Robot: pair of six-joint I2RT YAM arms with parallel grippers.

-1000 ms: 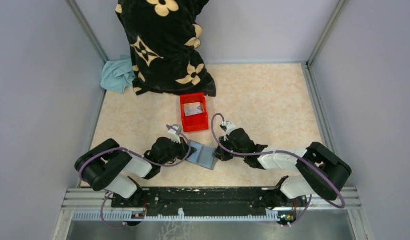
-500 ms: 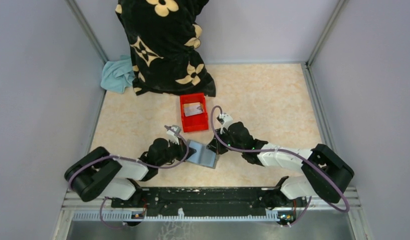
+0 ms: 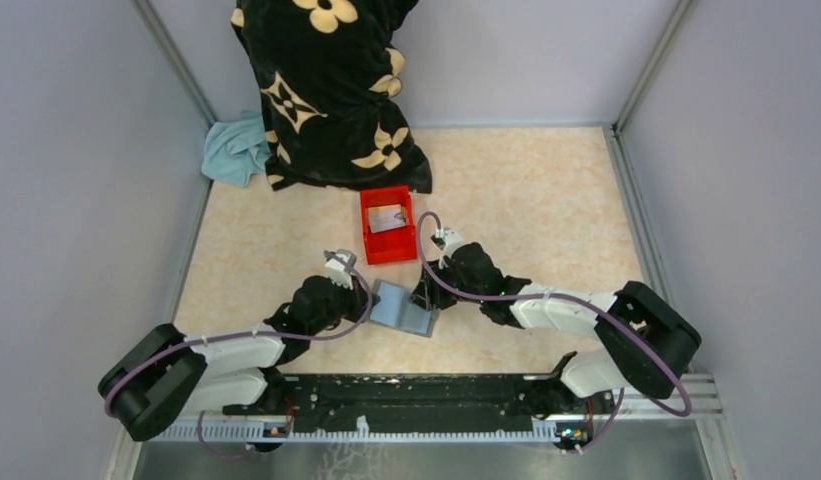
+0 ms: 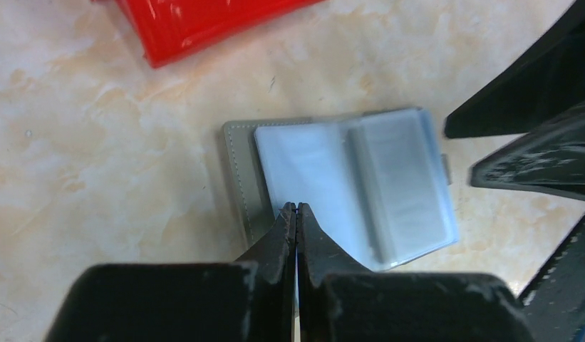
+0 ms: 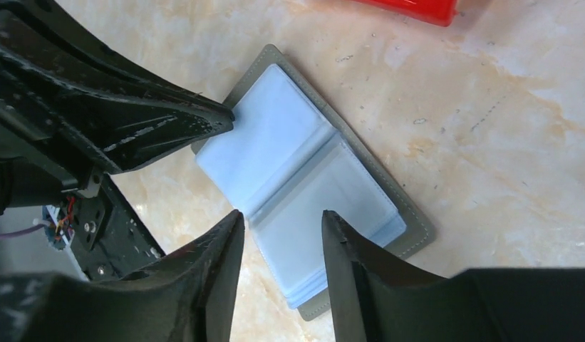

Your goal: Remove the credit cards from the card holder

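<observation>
The card holder lies open on the table, grey cover down and pale blue sleeves up. My left gripper is shut, its tips pressing on the left page near the edge. My right gripper is open, its fingertips above the right page with nothing between them. A greyish rectangle shows through the right-hand sleeve. One silver-grey credit card lies in the red bin.
The red bin stands just beyond the holder. A black cloth with cream flowers and a teal cloth lie at the back left. Grey walls close in both sides.
My right gripper has opened and moved left over the holder's edge. The left arm has swung its elbow outward, its shut tips staying on the left page.
</observation>
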